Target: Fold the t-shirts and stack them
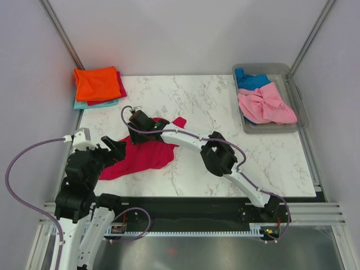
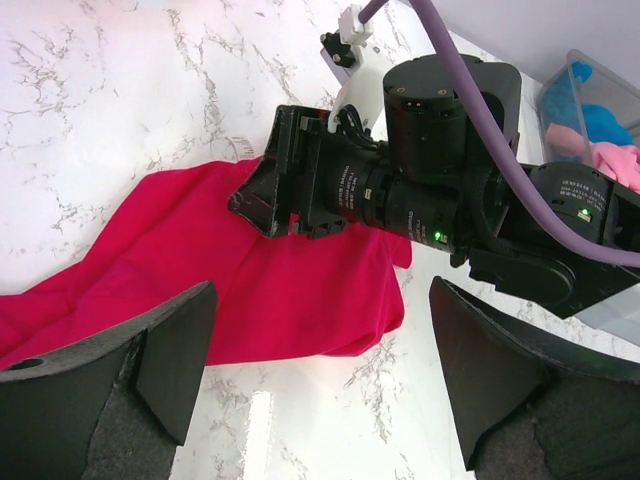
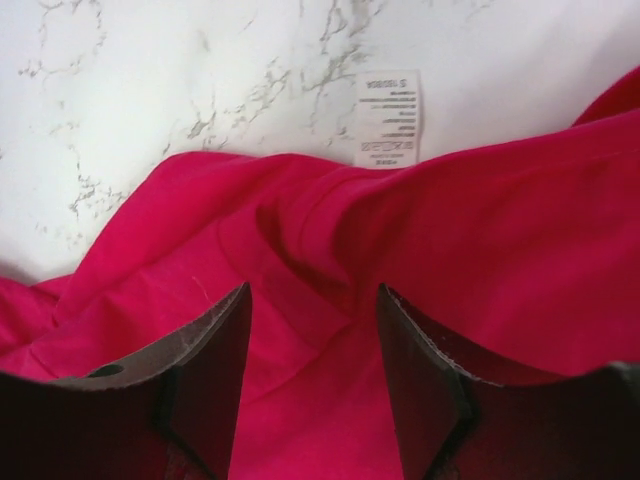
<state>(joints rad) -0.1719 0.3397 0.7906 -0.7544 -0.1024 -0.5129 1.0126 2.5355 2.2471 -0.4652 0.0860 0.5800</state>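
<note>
Starting at the far left corner of the worktop (image 1: 202,101), a folded stack (image 1: 97,83) sits against the wall: an orange shirt (image 1: 95,81) on top, a crimson edge showing beneath it on the right, and a teal shirt (image 1: 81,104) at the bottom.

Nearer the arms, the left gripper (image 1: 119,151) hovers high over the left part of a loose crimson shirt (image 1: 146,154), with its jaws spread wide and nothing between them. That shirt lies crumpled and unfolded on the left-centre of the worktop, one end trailing toward the near left and a sleeve poking out at its far right.

The right arm reaches across from the right, and the right gripper (image 3: 312,295) comes down on the shirt's far edge, just short of the white label (image 3: 388,118). Its jaws stand at a middling gap, straddling a raised ridge of cloth; the fingers (image 3: 205,350) are not seen pinching it.

At the far right, a grey tub (image 1: 298,107) holds a blue shirt (image 1: 250,80) and a light pink shirt (image 1: 267,104), both bunched up.
</note>
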